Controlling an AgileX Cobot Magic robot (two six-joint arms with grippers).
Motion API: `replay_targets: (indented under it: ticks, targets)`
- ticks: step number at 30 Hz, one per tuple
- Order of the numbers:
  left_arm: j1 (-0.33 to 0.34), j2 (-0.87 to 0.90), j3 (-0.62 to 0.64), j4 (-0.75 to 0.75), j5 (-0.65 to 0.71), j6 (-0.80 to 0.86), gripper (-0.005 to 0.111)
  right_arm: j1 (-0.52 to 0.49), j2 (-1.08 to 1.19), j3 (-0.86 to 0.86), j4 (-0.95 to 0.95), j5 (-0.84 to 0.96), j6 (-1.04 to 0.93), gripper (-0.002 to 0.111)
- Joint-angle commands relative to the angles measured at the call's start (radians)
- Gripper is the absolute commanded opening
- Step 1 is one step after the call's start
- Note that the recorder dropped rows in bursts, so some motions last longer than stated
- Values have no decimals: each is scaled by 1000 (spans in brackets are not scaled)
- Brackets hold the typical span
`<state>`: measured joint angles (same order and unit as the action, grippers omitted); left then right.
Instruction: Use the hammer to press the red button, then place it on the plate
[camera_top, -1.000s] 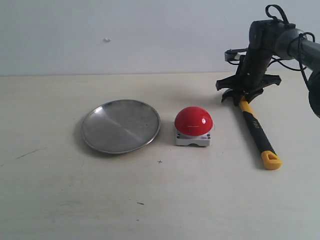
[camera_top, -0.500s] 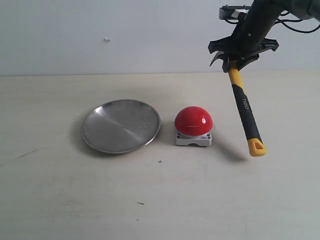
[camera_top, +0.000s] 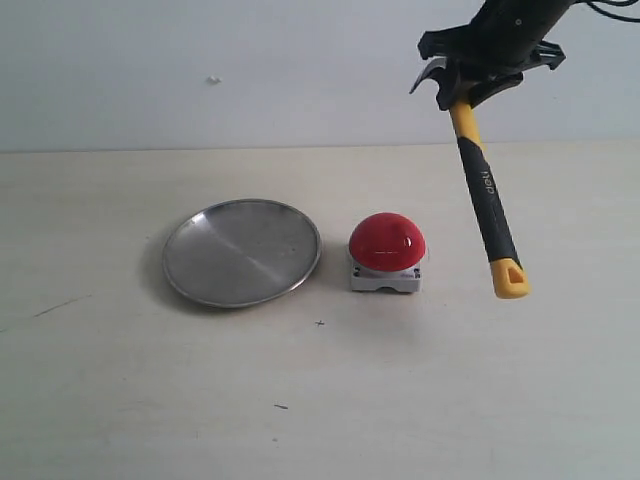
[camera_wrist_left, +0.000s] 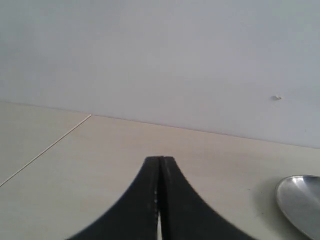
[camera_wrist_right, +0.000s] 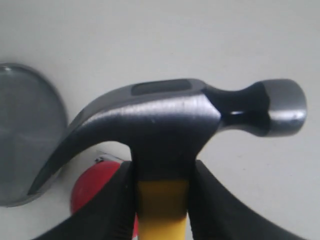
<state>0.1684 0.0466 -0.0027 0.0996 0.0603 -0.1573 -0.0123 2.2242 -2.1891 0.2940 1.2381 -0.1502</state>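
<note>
Right of the red button (camera_top: 387, 242), the right hand (camera_top: 466, 90) clamps the hammer (camera_top: 487, 200), handle hanging near-vertical, tip down.

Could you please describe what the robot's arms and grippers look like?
Both grippers are matte black. The left gripper shows two smooth, curved fingers tapering to a narrow tip. The right gripper has a wide, winged black body, with a thin black cable beside it. No markings are visible on either.
</note>
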Motion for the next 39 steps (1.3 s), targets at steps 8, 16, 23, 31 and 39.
replay_targets:
  ticks: [8, 16, 23, 31, 39]
  targets:
    - [-1, -4, 3, 2, -3, -4, 0, -2, -257, 352, 366, -173, -214, 0]
    - [-1, -4, 3, 2, -3, -4, 0, 0, -410, 693, 964, -275, -618, 0]
    - [-1, -4, 3, 2, -3, -4, 0, 43, -426, 944, 1321, -265, -932, 0]
    - [-1, -4, 3, 2, -3, -4, 0, 158, -426, 1042, 1450, -310, -1080, 0]
    - [-1, -4, 3, 2, -3, -4, 0, 269, -426, 1044, 1450, -446, -1077, 0]
